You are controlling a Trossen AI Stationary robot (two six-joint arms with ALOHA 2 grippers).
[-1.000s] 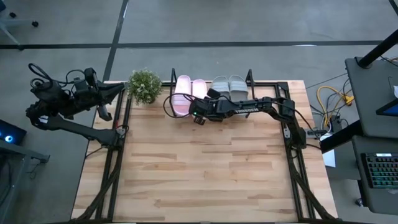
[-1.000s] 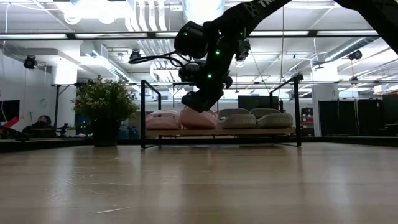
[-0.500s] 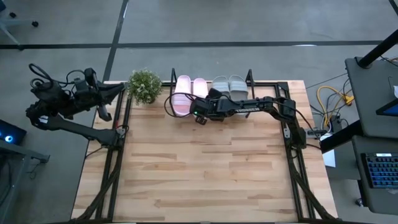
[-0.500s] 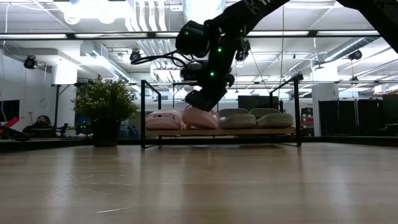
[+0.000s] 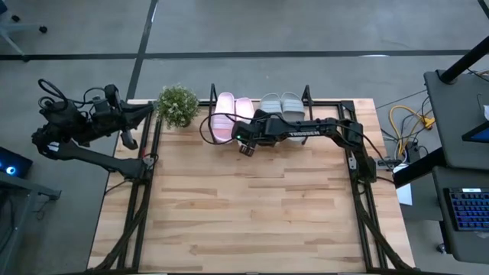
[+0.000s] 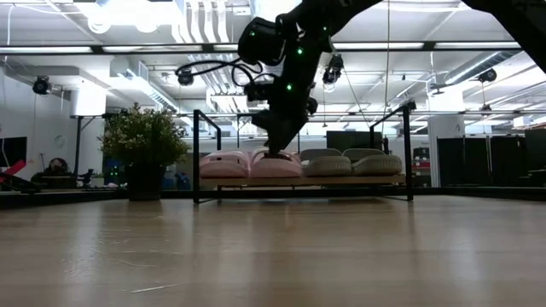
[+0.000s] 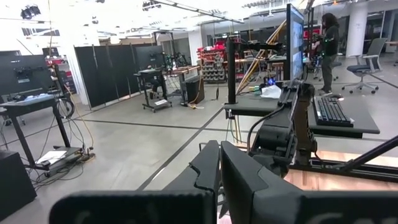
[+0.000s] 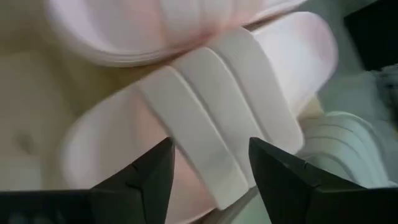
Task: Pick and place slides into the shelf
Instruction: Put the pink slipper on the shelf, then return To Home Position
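Observation:
Four slides lie side by side on the shelf [image 5: 307,93] at the table's far edge: two pale pink [image 5: 225,114] [image 5: 244,109] and two grey [image 5: 270,105] [image 5: 292,105]. In the low view all rest flat on their soles on the wooden base [image 6: 299,181]. My right gripper [image 8: 211,152] is open just above the second pink slide [image 6: 275,165], a finger on each side of its ribbed strap [image 8: 205,118]. My left gripper [image 5: 145,108] waits shut off the table's far left corner. My right gripper [image 6: 275,150] comes from above, pointing down, with its open fingers [image 8: 155,168] standing across the second pink slide's strap. I cannot tell whether they touch it. The slide lies flat on the shelf, between the other pink slide [image 6: 223,164] and a grey one [image 6: 328,164].
A small potted plant [image 5: 177,105] stands left of the shelf at the far edge. The shelf's upright black end loops [image 6: 194,153] [image 6: 411,149] rise at both ends. Bare wooden tabletop [image 5: 244,206] fills the near part.
The second pink slide, tilted with its near end raised under my right gripper a second ago, now lies flat on the shelf beside the first. My right gripper has moved a little toward the near edge, tipped more upright and risen slightly.

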